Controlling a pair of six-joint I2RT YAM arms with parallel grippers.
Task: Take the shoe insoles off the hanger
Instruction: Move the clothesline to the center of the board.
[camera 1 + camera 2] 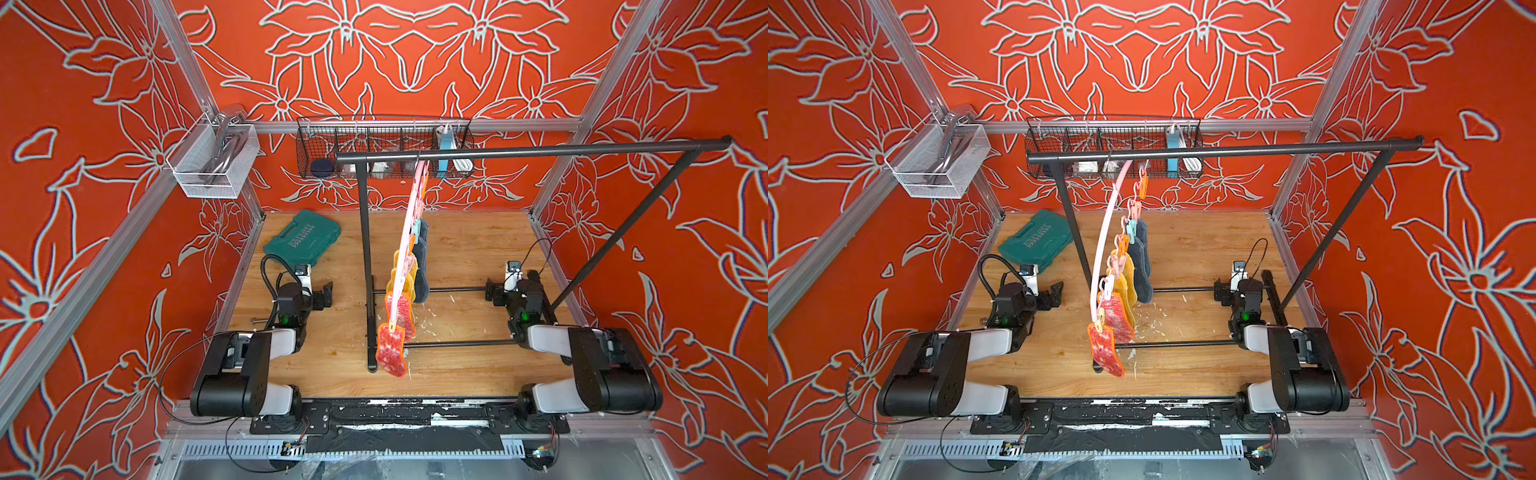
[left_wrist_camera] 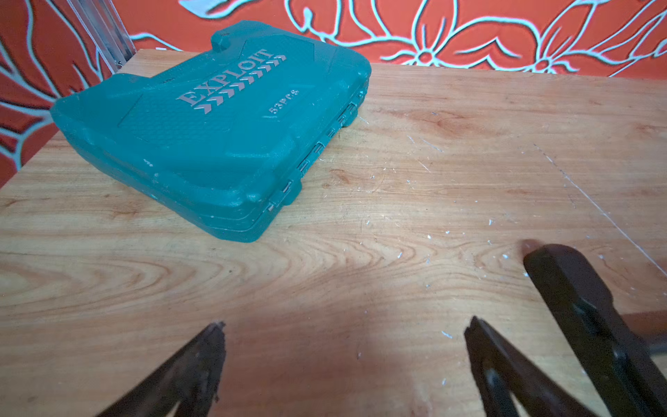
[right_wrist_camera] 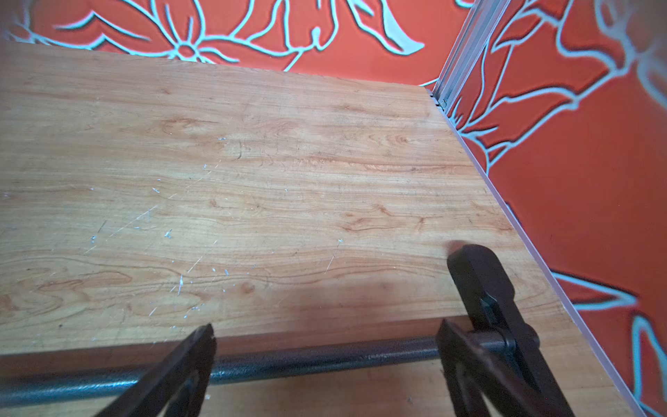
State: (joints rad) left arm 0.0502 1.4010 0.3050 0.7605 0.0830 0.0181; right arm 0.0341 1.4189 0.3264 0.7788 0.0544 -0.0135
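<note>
My left hand and right hand gape empty; the shoe insoles look light, floppy: I'd pinch the six-o'clock one's lower edge.

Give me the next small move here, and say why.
Probably raise the right gripper toward the nearest red-white insole. All six insoles hang pegged on the hanger, and both grippers sit open and low, away from it. The rack post stands between the left gripper and the hanger, so the right side looks freer.
</note>
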